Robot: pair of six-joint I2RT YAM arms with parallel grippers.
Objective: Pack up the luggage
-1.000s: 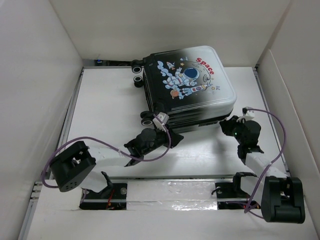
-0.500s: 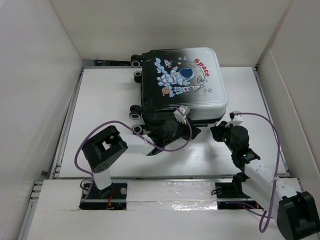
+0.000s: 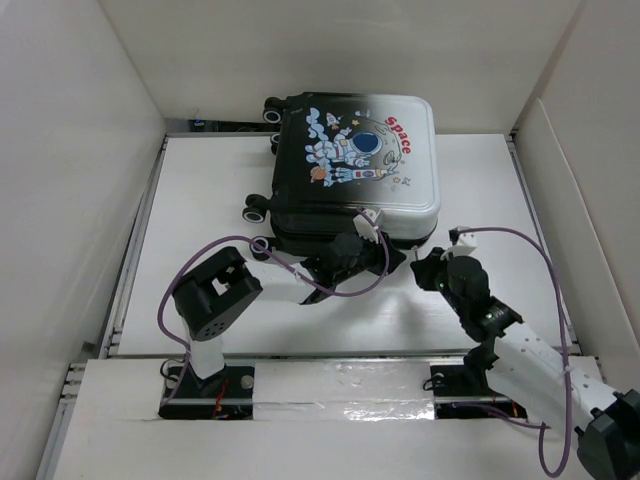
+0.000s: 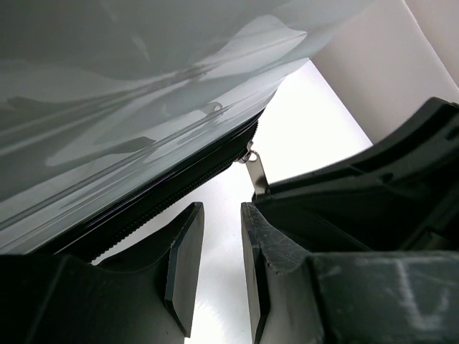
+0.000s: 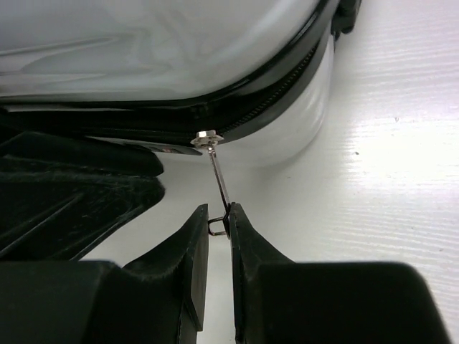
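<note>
The luggage [image 3: 355,160] lies flat with its astronaut shell up, and its lid is down. Its glossy shell and black zip line fill the left wrist view [image 4: 107,86] and the right wrist view [image 5: 143,43]. My right gripper [image 5: 219,215] is shut on the thin metal zipper pull [image 5: 217,179] at the suitcase's near edge. In the top view the right gripper [image 3: 427,270] sits at the near right corner. My left gripper [image 3: 388,258] is just left of it, against the same edge. Its jaws [image 4: 221,215] stand narrowly apart and hold nothing. The pull [image 4: 255,170] hangs beside its right finger.
The suitcase's black wheels [image 3: 257,211] stick out on its left side. White walls enclose the table [image 3: 200,200] on the left, back and right. The left arm's dark body [image 5: 72,193] lies close beside the right gripper.
The suitcase has turned and slid left and toward the back. My left gripper moved right along its near edge. My right gripper moved left to the near right corner.
</note>
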